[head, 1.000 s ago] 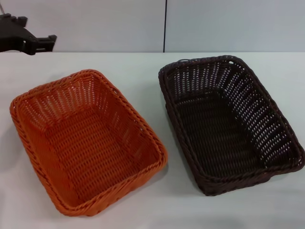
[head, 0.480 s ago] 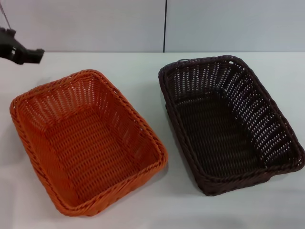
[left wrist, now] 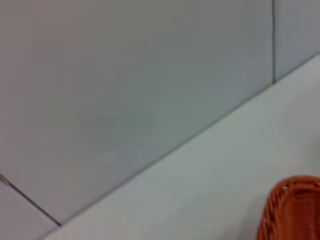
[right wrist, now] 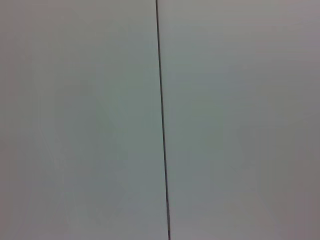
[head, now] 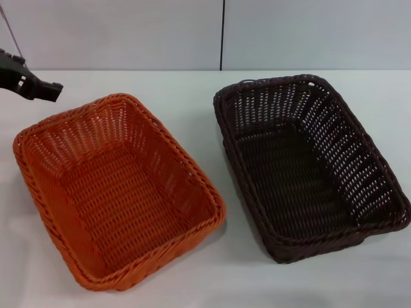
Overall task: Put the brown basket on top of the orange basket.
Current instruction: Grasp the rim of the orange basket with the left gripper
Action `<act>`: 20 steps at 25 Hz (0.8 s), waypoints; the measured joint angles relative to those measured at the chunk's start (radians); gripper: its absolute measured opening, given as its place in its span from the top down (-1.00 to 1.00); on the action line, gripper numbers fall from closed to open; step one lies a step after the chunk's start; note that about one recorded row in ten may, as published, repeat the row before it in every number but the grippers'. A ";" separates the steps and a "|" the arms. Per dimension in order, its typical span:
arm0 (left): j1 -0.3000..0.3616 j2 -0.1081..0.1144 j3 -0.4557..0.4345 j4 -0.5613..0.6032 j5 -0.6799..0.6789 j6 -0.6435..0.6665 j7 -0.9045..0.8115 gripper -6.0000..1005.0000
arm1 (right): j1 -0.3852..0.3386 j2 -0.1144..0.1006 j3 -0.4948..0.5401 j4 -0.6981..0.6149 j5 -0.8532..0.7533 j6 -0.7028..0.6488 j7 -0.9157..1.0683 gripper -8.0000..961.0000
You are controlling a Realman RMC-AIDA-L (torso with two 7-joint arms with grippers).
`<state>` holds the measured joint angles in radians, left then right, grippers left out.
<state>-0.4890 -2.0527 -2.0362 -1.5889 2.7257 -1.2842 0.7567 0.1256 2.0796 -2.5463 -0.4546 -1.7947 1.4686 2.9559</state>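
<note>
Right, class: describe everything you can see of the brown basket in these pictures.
The brown basket is a dark chocolate-brown rectangular tray of woven wicker-like strands, with a braided rim and sloping openwork sides through which the light table shows. Its floor is tightly woven and it is empty. It sits upright and flat on the table, on the robot's right side, turned at a slight angle. It stands apart from the orange basket, with a strip of table between them. No gripper touches it.

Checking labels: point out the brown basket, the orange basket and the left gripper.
brown basket [head: 292, 176]: head view, woven floor.
orange basket [head: 122, 202]: head view, woven floor.
left gripper [head: 38, 88]: head view, dark tip at far left.
</note>
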 joint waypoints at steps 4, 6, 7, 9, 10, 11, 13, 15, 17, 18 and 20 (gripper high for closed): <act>-0.023 -0.003 -0.031 -0.052 0.050 -0.117 -0.031 -0.66 | -0.002 0.000 -0.002 0.002 0.000 0.000 0.000 -0.42; -0.019 -0.004 -0.003 -0.095 0.117 -0.159 -0.068 -0.66 | -0.002 0.000 -0.002 0.003 0.000 0.000 0.000 -0.42; -0.018 -0.004 0.003 -0.103 0.128 -0.168 -0.076 -0.66 | -0.002 0.000 -0.002 0.003 0.000 0.000 0.000 -0.42; -0.015 -0.005 0.021 -0.123 0.157 -0.202 -0.103 -0.66 | -0.002 0.000 -0.001 0.004 0.000 0.001 0.000 -0.42; -0.015 -0.005 0.024 -0.130 0.163 -0.225 -0.123 -0.66 | -0.002 0.000 -0.001 0.004 0.000 0.002 0.000 -0.42; -0.016 -0.005 0.024 -0.131 0.163 -0.247 -0.139 -0.66 | -0.003 0.000 0.000 0.004 0.000 0.004 0.000 -0.42; -0.019 -0.005 0.020 -0.130 0.162 -0.279 -0.165 -0.66 | -0.004 0.000 0.001 0.004 -0.003 0.009 0.000 -0.42; -0.017 -0.007 0.023 -0.124 0.162 -0.299 -0.198 -0.66 | -0.005 0.000 0.002 0.004 -0.004 0.011 0.000 -0.42; -0.010 -0.010 0.040 -0.119 0.161 -0.303 -0.239 -0.66 | -0.005 0.000 0.004 0.005 -0.003 0.012 0.000 -0.42; -0.008 -0.011 0.050 -0.118 0.160 -0.303 -0.257 -0.66 | -0.006 0.000 0.005 0.006 -0.003 0.012 0.000 -0.42; -0.005 -0.012 0.072 -0.110 0.158 -0.301 -0.310 -0.66 | -0.007 0.000 0.006 0.009 -0.002 0.012 0.000 -0.42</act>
<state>-0.4935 -2.0644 -1.9638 -1.6992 2.8832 -1.5849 0.4463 0.1184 2.0801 -2.5408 -0.4459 -1.7964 1.4805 2.9559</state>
